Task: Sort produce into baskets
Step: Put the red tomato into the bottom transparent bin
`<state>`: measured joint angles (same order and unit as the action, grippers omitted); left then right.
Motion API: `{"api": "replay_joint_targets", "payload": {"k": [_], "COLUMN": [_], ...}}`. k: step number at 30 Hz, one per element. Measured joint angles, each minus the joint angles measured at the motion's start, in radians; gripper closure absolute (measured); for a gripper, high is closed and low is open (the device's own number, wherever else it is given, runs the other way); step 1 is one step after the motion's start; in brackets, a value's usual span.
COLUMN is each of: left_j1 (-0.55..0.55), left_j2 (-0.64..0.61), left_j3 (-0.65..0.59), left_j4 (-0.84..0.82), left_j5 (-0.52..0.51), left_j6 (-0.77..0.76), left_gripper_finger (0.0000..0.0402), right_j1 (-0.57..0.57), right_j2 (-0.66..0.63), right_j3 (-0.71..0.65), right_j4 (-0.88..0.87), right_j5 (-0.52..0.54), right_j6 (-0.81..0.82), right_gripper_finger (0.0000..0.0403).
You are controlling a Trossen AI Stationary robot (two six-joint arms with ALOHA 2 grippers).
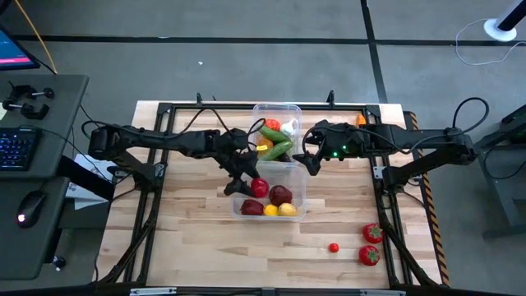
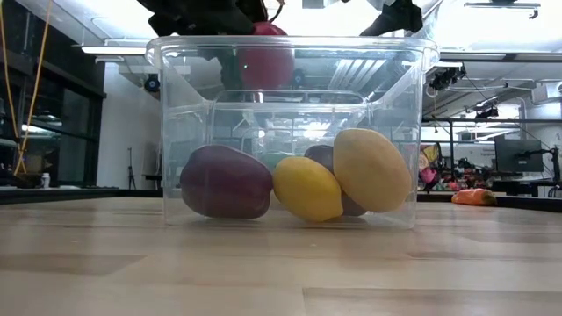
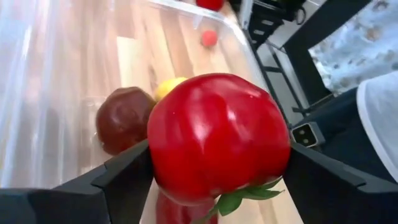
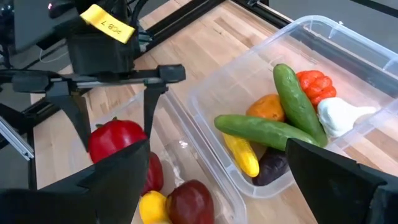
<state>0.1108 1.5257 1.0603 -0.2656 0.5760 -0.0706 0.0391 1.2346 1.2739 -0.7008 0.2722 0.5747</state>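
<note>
Two clear baskets stand end to end at the table's middle. The far basket (image 1: 289, 111) holds green cucumbers (image 4: 297, 102), an orange piece, a red one, white garlic and a purple eggplant. The near basket (image 1: 301, 187) holds dark red apples (image 2: 226, 182) and a yellow lemon and a larger, paler yellow fruit. My left gripper (image 1: 251, 187) is shut on a red tomato (image 3: 217, 137) over the near basket's left part. My right gripper (image 1: 311, 160) hangs open and empty above the far basket's right rim. My left gripper pinches the red tomato by its two opposite sides (image 3: 163, 149) between its two fingers (image 3: 118, 177). The fingers slant down from the table's left. The tomato is lifted clear above the fruit in the near basket, its green leaves (image 3: 239, 198) turned back toward the gripper.
Two red tomatoes (image 1: 371, 233) (image 1: 368, 256) and a small red piece (image 1: 334, 247) lie loose on the bare wood at the near right. An orange piece (image 1: 360, 121) lies by the far right corner. Black frame rails run along the table's edges.
</note>
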Motion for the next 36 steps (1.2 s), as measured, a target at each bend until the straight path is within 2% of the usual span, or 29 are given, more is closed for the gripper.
{"api": "replay_joint_targets", "payload": {"k": [3, 9, 14, 18, 21, 23, 26, 30, 33, 36], "left_j1": [0.000, -0.015, 0.006, 0.078, 0.141, 0.182, 0.239, 0.297, 0.321, 0.332], "left_j2": [0.000, 0.000, -0.003, -0.011, -0.014, -0.016, -0.018, -0.018, -0.018, -0.018], "left_j3": [0.000, 0.013, 0.077, 0.176, 0.251, 0.281, 0.309, 0.315, 0.315, 0.314], "left_j4": [-0.004, -0.028, -0.107, -0.228, -0.304, -0.340, -0.334, -0.304, -0.297, -0.297], "left_j5": [-0.005, -0.005, -0.039, -0.136, -0.223, -0.272, -0.304, -0.308, -0.307, -0.307], "left_j6": [-0.005, -0.024, 0.040, 0.057, 0.071, 0.110, 0.132, 0.099, 0.077, 0.058], "left_gripper_finger": [0.0073, 0.0007, 0.0008, 0.0008, 0.0008, 0.0009, 0.0009, 0.0009, 0.0009, 0.0009], "right_j1": [0.000, 0.000, 0.000, 0.000, 0.000, 0.000, 0.017, 0.124, 0.241, 0.353], "right_j2": [0.000, 0.000, 0.000, -0.024, -0.052, -0.064, -0.065, -0.048, -0.048, -0.047], "right_j3": [0.000, 0.000, 0.000, 0.000, 0.002, 0.002, 0.002, -0.049, -0.157, -0.305], "right_j4": [-0.016, -0.021, -0.003, -0.001, -0.065, -0.141, -0.324, -0.558, -0.602, -0.570], "right_j5": [-0.001, -0.013, -0.014, -0.015, -0.033, -0.085, -0.224, -0.372, -0.467, -0.607], "right_j6": [0.000, -0.026, -0.014, 0.023, 0.027, 0.037, 0.144, 0.311, 0.501, 0.694], "right_gripper_finger": [0.0037, 0.0037, 0.0037, 0.0037, 0.0037, 0.0037, 0.0037, 0.0037, 0.0037, 0.0037]}}
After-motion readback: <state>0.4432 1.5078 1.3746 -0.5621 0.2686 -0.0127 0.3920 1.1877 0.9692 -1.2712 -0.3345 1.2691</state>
